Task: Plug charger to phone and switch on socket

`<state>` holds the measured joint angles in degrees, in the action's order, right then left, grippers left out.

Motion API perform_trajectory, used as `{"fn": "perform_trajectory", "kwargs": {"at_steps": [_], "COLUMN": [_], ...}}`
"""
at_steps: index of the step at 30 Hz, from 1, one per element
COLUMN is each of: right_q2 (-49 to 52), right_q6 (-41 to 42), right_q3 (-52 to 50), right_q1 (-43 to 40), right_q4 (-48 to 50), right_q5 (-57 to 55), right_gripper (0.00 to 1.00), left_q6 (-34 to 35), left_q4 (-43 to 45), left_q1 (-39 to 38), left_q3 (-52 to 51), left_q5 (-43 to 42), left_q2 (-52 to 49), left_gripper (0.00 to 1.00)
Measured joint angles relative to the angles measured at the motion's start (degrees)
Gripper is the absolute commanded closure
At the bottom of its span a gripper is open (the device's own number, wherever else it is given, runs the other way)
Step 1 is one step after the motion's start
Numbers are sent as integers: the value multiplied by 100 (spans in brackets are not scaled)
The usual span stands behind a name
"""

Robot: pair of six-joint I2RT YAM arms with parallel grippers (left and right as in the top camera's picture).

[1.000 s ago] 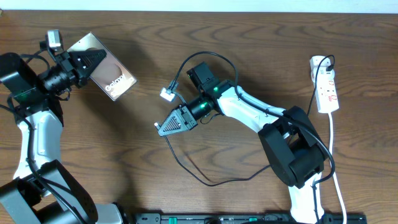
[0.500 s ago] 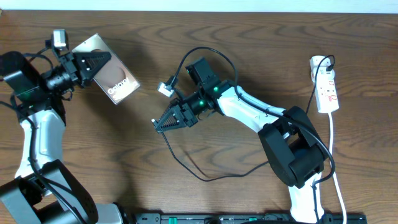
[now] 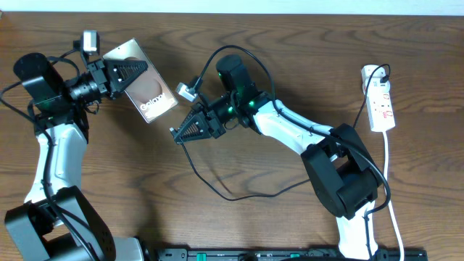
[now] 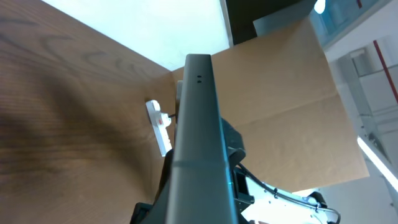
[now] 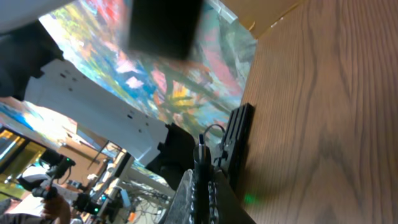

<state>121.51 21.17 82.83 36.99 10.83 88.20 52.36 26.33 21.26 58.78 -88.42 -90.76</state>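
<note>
My left gripper point(image 3: 138, 72) is shut on the phone point(image 3: 151, 96), a brownish slab with white lettering, and holds it tilted above the table at the upper left. The left wrist view shows the phone point(image 4: 199, 137) edge-on, running up the middle. My right gripper point(image 3: 180, 133) is shut on the charger point(image 3: 235, 197), a thin black cable, just right of the phone's lower end. In the right wrist view the cable's plug end point(image 5: 201, 152) pokes out between the fingers point(image 5: 186, 193). The white socket point(image 3: 380, 101) lies at the far right, and left of the middle in the left wrist view point(image 4: 160, 124).
The charger's slack loops over the wood below the right arm. A white cord point(image 3: 388, 181) runs from the socket toward the front edge. A black rail point(image 3: 290, 254) lines the front. A cardboard panel point(image 4: 286, 112) stands beyond the table.
The left arm has carried the phone to the right, toward the centre. The right gripper has moved up and left with the cable, closing the gap to the phone.
</note>
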Motion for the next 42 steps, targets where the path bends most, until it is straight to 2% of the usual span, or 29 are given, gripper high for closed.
{"fn": "perform_trajectory", "kwargs": {"at_steps": [6,13,28,42], "right_q2": [0,-2,0,0], "right_q6": [654,1086,1215,1237], "right_q3": [0,0,0,0], "right_q1": [0,0,-101,-140], "right_q4": [575,791,815,918], "right_q5": [11,11,-13,-22], "right_gripper": [99,99,99,99], "left_q6": [-125,-164,-166,-481], "left_q4": [4,4,4,2], "left_q1": [-44,-44,-42,-42], "left_q3": [0,0,0,0], "left_q5": [0,-2,-2,0], "left_q2": [0,0,0,0], "left_gripper": [93,93,92,92]}}
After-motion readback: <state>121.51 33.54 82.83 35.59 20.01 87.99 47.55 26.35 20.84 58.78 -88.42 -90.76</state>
